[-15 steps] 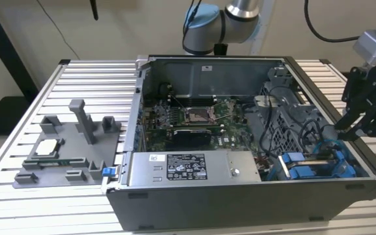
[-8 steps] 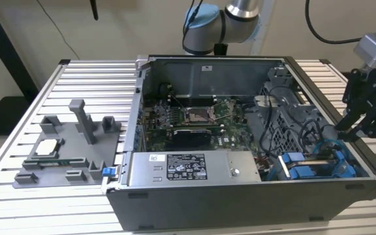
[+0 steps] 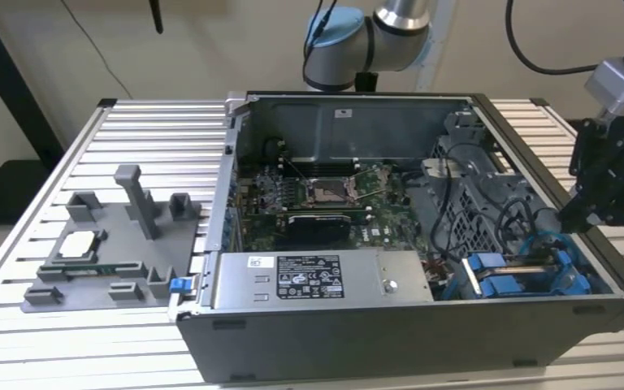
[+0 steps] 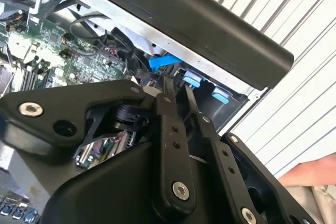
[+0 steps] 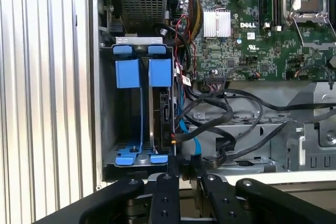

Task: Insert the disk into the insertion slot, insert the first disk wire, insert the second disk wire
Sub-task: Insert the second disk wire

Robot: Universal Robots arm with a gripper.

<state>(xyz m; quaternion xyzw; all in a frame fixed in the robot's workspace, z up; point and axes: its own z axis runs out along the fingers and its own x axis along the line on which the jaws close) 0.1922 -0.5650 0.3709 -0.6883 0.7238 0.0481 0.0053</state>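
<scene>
Exterior view overlooks the computer case; both wrist views peer inside closely

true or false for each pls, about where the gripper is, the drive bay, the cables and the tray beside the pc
1. The gripper hangs over the drive bay end of the case, at the exterior view's right. True.
2. The case has its side panel on. False: it lies open, with the motherboard exposed.
3. In the first wrist view, blue plastic tabs sit at the mouth of the insertion slot. True.
4. The grey tray stands inside the case. False: it sits outside on the slatted table, at the exterior view's left.
5. Black cables run beside the bay. True.
</scene>
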